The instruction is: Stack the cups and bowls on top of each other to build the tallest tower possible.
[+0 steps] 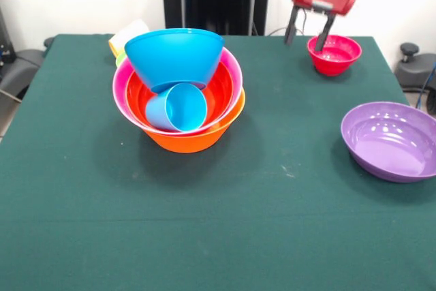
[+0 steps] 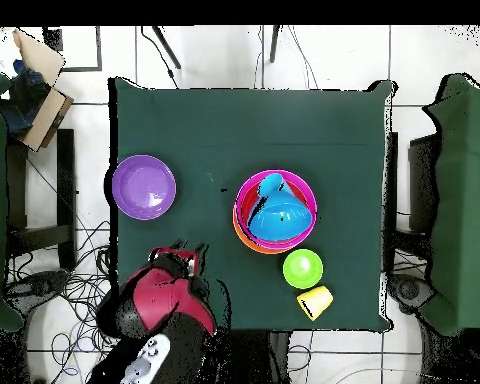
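Front view: my gripper (image 1: 308,35) hangs open & empty just above the small glossy magenta plastic bowl (image 1: 334,54), fingers straddling its near-left rim; tower (image 1: 178,90) sits well left of that bowl.

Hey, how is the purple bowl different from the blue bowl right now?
The purple bowl sits alone on the green table, while the blue bowl rests in the tower, above the red-orange bowl. The purple bowl stands upright and nearly level; the blue bowl is tipped, propped on the light blue cup. The purple bowl is shallow and wide; the blue bowl is deeper. Both are glossy, round and empty.
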Robot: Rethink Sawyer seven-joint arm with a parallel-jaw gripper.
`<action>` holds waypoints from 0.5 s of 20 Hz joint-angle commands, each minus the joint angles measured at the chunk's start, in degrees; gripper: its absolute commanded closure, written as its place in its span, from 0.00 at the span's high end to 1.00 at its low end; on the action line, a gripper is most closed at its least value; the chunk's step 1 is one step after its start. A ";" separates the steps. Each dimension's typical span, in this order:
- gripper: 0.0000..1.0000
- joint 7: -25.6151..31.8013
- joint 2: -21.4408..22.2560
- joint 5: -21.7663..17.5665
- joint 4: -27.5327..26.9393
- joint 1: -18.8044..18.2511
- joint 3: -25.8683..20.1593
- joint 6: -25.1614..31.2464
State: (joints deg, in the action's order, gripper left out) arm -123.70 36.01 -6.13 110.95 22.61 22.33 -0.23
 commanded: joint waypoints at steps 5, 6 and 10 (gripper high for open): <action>1.00 -9.67 3.81 -0.98 10.98 9.73 6.32 -17.92; 1.00 -9.82 2.17 0.09 11.18 10.92 7.55 -20.82; 1.00 -10.06 -2.42 3.42 12.03 13.04 9.77 -27.47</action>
State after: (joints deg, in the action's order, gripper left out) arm -123.70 40.08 -5.68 117.21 32.47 30.61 -15.63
